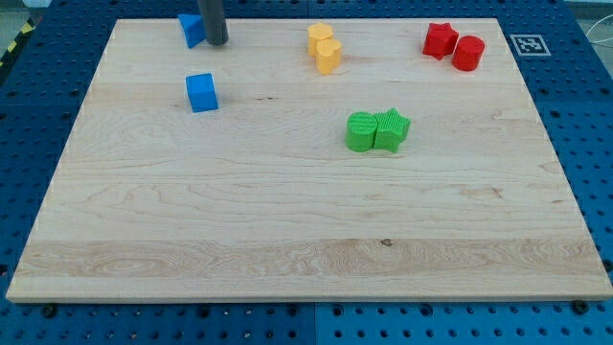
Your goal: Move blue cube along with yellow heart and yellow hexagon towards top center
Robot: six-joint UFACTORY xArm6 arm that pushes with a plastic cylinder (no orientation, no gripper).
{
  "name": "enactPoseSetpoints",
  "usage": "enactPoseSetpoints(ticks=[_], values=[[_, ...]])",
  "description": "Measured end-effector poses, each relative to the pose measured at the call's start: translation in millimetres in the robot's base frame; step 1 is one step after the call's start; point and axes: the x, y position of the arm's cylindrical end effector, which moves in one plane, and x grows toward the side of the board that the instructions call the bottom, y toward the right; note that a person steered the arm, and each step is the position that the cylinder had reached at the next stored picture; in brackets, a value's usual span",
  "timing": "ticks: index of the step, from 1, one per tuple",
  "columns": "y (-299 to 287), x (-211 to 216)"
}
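Observation:
The blue cube (pixel 201 93) sits at the upper left of the wooden board (pixel 306 220). Two yellow blocks touch each other at the top centre: one (pixel 319 38) is nearer the top, the other (pixel 329 56) is just below and right of it; which is the heart and which the hexagon I cannot tell. My tip (pixel 216 42) rests at the view's top left, touching the right side of a second blue block (pixel 192 30). The tip is above and slightly right of the blue cube, apart from it, and well left of the yellow pair.
Two red blocks, a star shape (pixel 440 40) and a round one (pixel 468 53), stand at the top right. Two green blocks (pixel 361 131) (pixel 391 129) touch each other right of centre. A marker tag (pixel 527 44) lies off the board's top right corner.

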Motion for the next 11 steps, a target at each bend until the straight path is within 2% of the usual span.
enactPoseSetpoints(ticks=[1, 2, 4, 5, 9, 11], values=[[0.3, 44.4], [-23.5, 88.8], [-78.0, 116.3], [-59.6, 134.6], [14.1, 134.9], [33.0, 111.6]])
